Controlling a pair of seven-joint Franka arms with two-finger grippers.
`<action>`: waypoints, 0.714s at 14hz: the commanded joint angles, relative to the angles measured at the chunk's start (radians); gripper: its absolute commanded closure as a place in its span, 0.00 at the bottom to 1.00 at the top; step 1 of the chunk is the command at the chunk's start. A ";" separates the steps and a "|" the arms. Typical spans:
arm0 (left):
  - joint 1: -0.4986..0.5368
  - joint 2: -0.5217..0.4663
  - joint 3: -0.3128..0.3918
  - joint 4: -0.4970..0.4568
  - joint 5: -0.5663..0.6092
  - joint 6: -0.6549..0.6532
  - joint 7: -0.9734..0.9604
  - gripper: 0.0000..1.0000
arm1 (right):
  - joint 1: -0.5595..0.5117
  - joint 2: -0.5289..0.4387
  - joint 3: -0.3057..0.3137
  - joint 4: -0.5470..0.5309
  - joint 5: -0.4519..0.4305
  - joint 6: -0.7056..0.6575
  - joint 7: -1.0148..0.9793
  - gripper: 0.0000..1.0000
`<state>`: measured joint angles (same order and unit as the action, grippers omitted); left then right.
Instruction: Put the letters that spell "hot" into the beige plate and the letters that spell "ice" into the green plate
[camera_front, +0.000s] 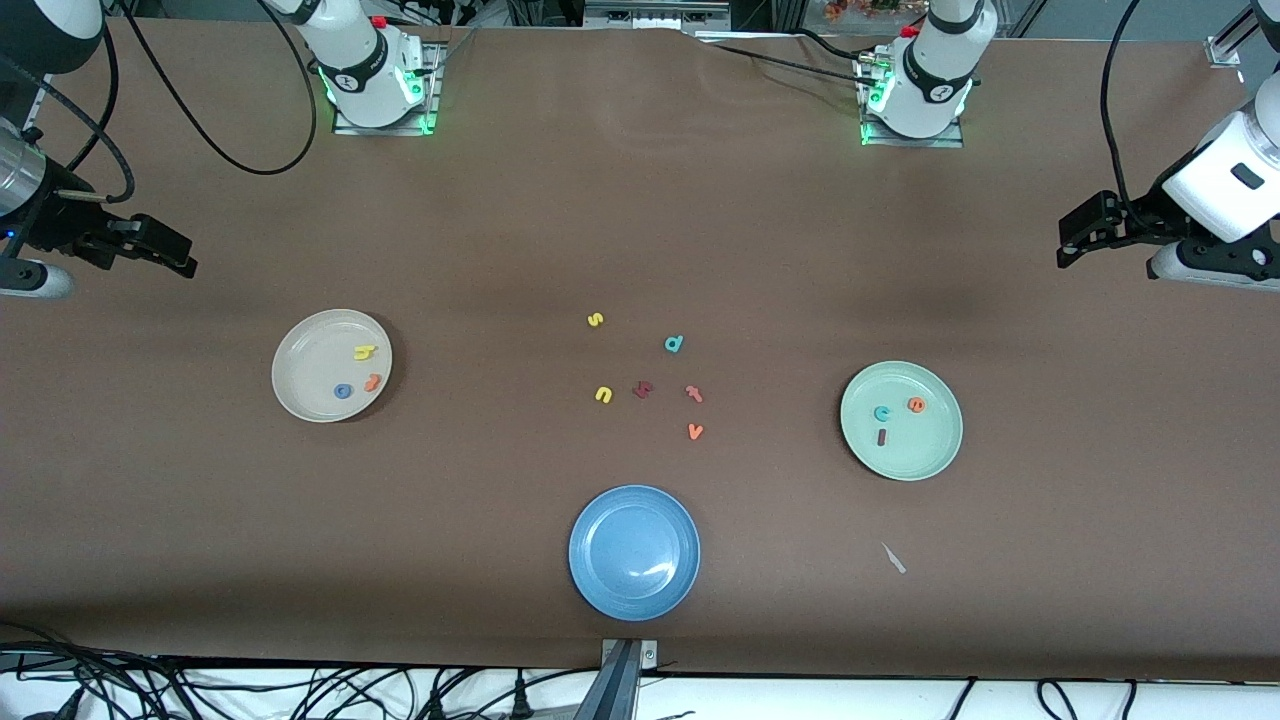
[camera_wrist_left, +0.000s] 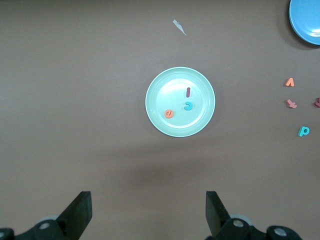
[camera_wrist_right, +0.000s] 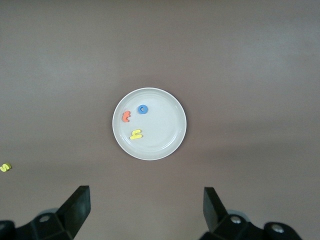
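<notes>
1. My left gripper (camera_wrist_left: 147, 215) hangs in the air over bare table at the left arm's end, jaws spread wide and holding nothing.
2. My right gripper (camera_wrist_right: 145, 212) hangs over bare table at the right arm's end, jaws likewise spread wide and empty. Both arms wait.
3. Seen from my left wrist, the green plate (camera_wrist_left: 159, 120) lies at twelve o'clock between the two fingers, well apart from them.
4. Count in it: three letters. The dark red i (camera_wrist_left: 188, 92), teal c (camera_wrist_left: 188, 105) and orange e (camera_wrist_left: 169, 114) all lie flat inside the rim.
5. Seen from my right wrist, the beige plate (camera_wrist_right: 167, 142) lies at twelve o'clock between the fingers, well apart from them.
6. Count in it: three letters. The blue o (camera_wrist_right: 143, 109), orange t (camera_wrist_right: 126, 116) and yellow h (camera_wrist_right: 136, 134), all inside the rim.
7. Plates counted: three. The third, a blue plate (camera_front: 600, 590), sits nearest the front camera, midway between the other two.
8. Loose letters on the table (camera_front: 640, 220) between the plates: six. Yellow s (camera_front: 595, 320), teal d (camera_front: 674, 344), yellow u (camera_front: 603, 395), a dark red letter (camera_front: 643, 389), pinkish-red t (camera_front: 694, 393), orange v (camera_front: 695, 431).
9. One pale scrap (camera_front: 893, 558) lies on the table, nearer the front camera than the green plate.
</notes>
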<state>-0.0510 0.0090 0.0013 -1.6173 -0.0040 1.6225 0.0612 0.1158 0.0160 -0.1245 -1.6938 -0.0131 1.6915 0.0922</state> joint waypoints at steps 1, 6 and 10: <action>-0.010 0.008 0.005 0.027 0.015 -0.026 0.008 0.00 | 0.007 0.016 -0.007 0.026 -0.008 -0.012 0.012 0.00; -0.010 0.008 0.006 0.027 0.015 -0.026 0.006 0.00 | 0.005 0.015 -0.009 0.026 -0.008 -0.026 0.014 0.00; -0.010 0.008 0.005 0.027 0.015 -0.026 0.006 0.00 | 0.005 0.012 -0.009 0.023 -0.007 -0.042 0.018 0.00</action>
<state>-0.0533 0.0091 0.0013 -1.6173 -0.0040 1.6211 0.0612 0.1158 0.0214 -0.1280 -1.6938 -0.0131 1.6795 0.0962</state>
